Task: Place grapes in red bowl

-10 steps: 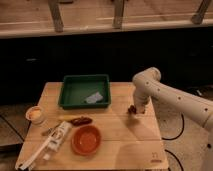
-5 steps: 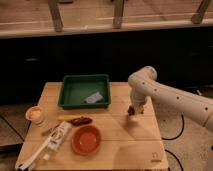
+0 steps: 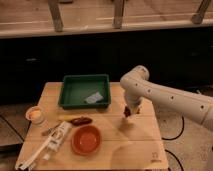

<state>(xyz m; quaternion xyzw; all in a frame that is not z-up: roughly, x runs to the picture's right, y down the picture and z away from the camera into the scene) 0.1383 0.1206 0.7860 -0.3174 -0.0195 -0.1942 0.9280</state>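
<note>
Drifting left now, the tool (image 3: 129, 109) has eased a little way across the tabletop (image 3: 137, 147) compared with a second ago. It comes away from the right edge and towards the middle. The move is small, but it is the right direction, because the target sits further left and nearer the front.

Sweeping across from the left, first comes a small pale cup (image 3: 35, 114) near the edge. There is something light and orange-tinted inside it, though I can't make out what. Next to it, at the front, a white tube (image 3: 50, 145) lies at a slant.

Then the red bowl (image 3: 86, 140), and it's empty, with nothing in it yet. Just behind its rim lies a dark brown elongated item (image 3: 80, 120), which is not what we're after.

Further back sits the green tray (image 3: 85, 78), holding only a pale scrap (image 3: 93, 97) near its front right corner.

On to the right, the tool hangs off the white arm (image 3: 165, 97), close above bare wood, with its fingers together on the grapes (image 3: 127, 113). They show as a dark reddish lump at its tip. So the fruit is in the air, level with the tray's front edge and well apart from the bowl.

By my reckoning the pick is done and the carry is under way. What's left is a further reach left and forward before letting go over the rim.
</note>
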